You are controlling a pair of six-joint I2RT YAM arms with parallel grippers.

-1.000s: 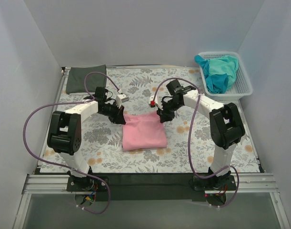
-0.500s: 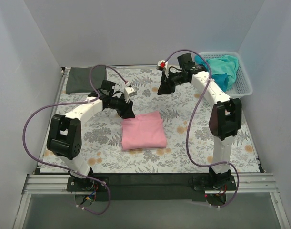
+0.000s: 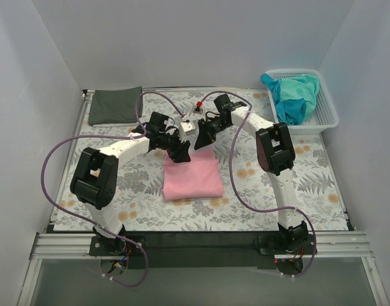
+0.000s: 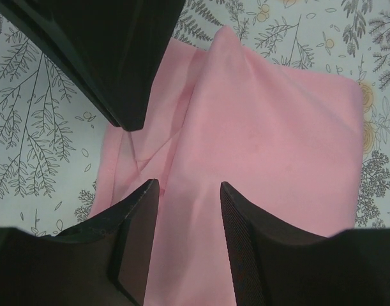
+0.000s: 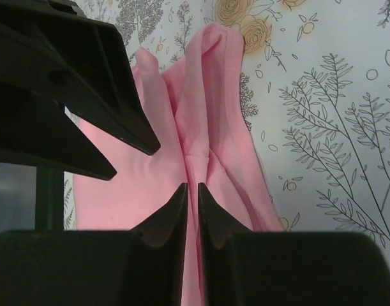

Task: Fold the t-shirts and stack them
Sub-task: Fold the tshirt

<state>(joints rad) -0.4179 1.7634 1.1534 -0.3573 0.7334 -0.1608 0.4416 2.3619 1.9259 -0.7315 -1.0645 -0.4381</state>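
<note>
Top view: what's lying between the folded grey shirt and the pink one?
Only the floral tablecloth lies between the grey shirt and the pink shirt. The left arm reaches over that stretch, as the top view shows.

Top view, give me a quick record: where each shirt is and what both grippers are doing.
pink shirt: folded, centre
grey shirt: folded, far left corner
teal shirt: crumpled in white basket, far right
left gripper: open, over pink shirt's far edge
right gripper: nearly closed, empty, just above pink shirt's far edge
</note>
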